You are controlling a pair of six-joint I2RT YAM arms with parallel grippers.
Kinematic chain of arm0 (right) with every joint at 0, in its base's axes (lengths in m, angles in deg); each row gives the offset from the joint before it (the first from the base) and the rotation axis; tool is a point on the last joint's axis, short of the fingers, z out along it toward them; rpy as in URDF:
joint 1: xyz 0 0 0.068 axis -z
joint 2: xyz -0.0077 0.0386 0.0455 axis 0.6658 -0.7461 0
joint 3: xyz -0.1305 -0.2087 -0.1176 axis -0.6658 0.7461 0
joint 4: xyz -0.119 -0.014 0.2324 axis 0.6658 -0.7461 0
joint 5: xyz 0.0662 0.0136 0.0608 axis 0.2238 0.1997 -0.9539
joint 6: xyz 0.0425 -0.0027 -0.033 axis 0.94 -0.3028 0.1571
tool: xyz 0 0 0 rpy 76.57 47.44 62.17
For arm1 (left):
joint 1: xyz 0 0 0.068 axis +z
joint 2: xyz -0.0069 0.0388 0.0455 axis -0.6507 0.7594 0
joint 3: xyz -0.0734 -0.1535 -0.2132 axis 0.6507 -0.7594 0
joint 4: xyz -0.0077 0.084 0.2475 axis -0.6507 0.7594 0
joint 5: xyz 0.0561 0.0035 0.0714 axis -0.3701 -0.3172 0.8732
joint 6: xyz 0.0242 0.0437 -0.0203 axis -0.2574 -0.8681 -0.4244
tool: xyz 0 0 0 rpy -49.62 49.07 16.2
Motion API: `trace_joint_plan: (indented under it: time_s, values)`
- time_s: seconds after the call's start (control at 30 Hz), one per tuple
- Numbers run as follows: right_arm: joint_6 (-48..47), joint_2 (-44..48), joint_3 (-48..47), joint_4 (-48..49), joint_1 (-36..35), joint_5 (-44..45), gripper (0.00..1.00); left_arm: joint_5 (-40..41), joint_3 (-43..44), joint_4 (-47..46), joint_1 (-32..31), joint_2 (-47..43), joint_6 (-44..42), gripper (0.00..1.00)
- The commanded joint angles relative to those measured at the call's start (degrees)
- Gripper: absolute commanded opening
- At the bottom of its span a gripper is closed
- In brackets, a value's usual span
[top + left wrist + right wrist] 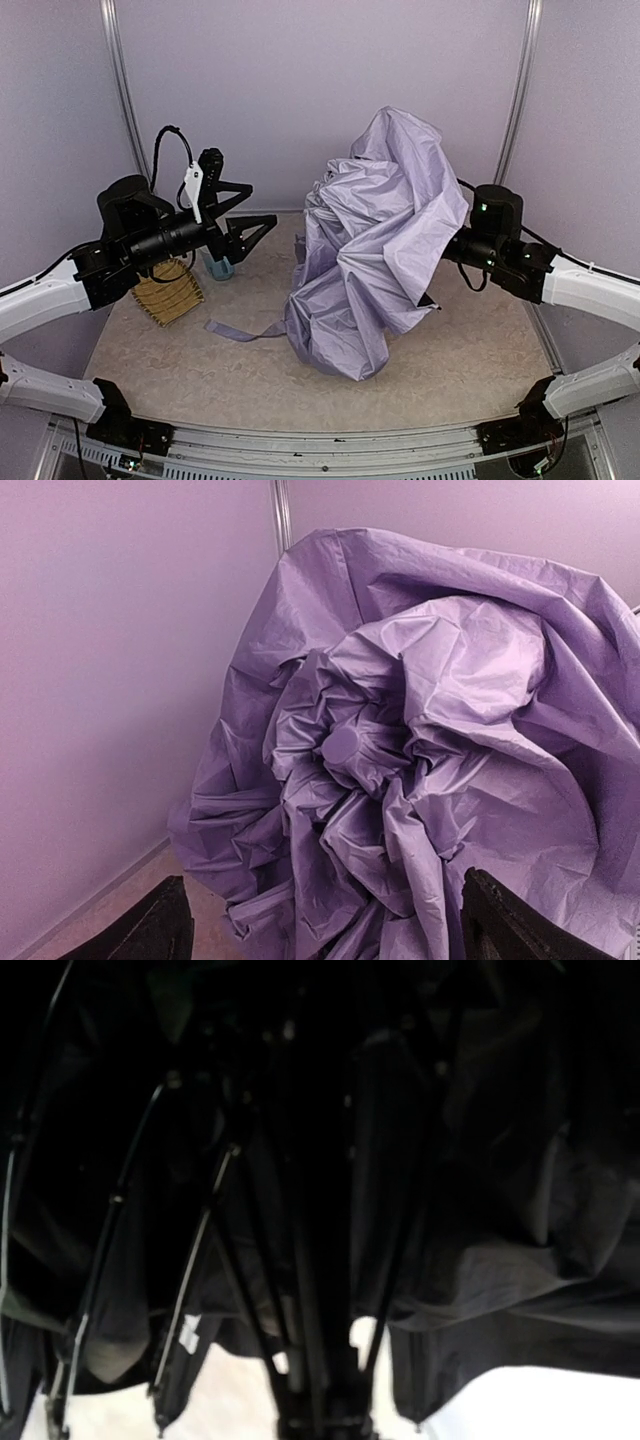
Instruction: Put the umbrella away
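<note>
Clamps the umbrella [380, 250] by its shaft [305, 1340] in the right gripper [322, 1422], propping the fabric up; spreads the left gripper [262, 203] wide, empty, facing it to gather.

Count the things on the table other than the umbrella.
2: a woven basket at the far left, and a small blue container just right of it. The umbrella may hide more.

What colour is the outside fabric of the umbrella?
Pale lavender; the umbrella shows best in the left wrist view.
</note>
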Motion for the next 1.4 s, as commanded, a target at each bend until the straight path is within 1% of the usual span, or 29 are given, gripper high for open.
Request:
trace_joint_plan:
  time_s: [0.0, 0.13, 0.27, 0.43, 0.53, 0.63, 0.73, 0.8, 0.87, 0.97, 1.1, 1.17, 1.23, 1.37]
  values:
    - [-4.51, 1.99, -7.46, -4.31, -0.21, 6.73, 0.0, -0.53, 0.5, -0.89, -0.37, 0.19, -2.11, 0.9]
    - [-6.01, 0.57, -12.7, -2.0, 2.52, 10.26, 0.0, 0.42, 1.0, -0.95, -0.37, -0.06, -2.64, 0.9]
    - [-8.24, -4.06, -20.99, -0.67, 6.69, 13.21, 0.0, 1.89, 1.52, -0.24, -0.37, -0.37, -2.73, 0.9]
    - [-18.42, -12.9, -34.28, 1.88, 7.84, 21.62, 0.0, 4.78, 1.28, -0.16, -0.24, -0.58, -3.72, 0.9]
    - [-22.52, -16.62, -37.9, 2.85, 7.84, 22.47, 0.0, 5.57, 1.07, 0.14, -0.2, -1.04, -3.65, 0.9]
    - [-23.03, -18.1, -35.89, 1.5, 7.69, 20.97, 0.0, 5.69, -0.04, -0.09, -0.2, -2.17, -3.43, 0.9]
    - [-20.76, -17.17, -29.8, -0.51, 7.47, 18.01, 0.0, 6.09, -0.86, 0.24, -0.2, -3.11, -3.46, 0.91]
    - [-20.13, -16.52, -25.94, -3.32, 6.71, 14.41, 0.0, 6.45, -0.81, 0.84, -0.13, -3.31, -3.83, 0.91]
    - [-19.16, -16.35, -22.77, -7.6, 5.19, 12.89, 0.0, 6.71, -0.72, 1.3, -0.14, -3.14, -4.02, 0.91]
    - [-15.11, -16.51, -17.57, -13.23, 2.63, 9.44, 0.0, 6.35, -0.97, 1.55, -0.2, -2.31, -3.81, 0.91]
    - [-9.53, -17.58, -8.18, -13.83, -1.21, 5.71, 0.0, 4.01, -3.69, 0.49, -0.26, -1.79, -3.12, 0.91]
    - [-7.54, -19.14, -5.13, -14.58, -2.52, 2.21, 0.0, 3.9, -4.79, -0.06, -0.28, -0.93, -2.51, 0.91]
    - [-5.46, -21.46, -4.58, -16.84, -3.51, -1.23, 0.0, 3.4, -5.07, 0.24, -0.28, 0.69, -1.8, 0.91]
    - [-1.36, -26.54, -7.87, -24.97, -4.36, -6.74, 0.0, 0.61, -5.12, 0.31, -0.74, 3.73, -0.27, 0.9]
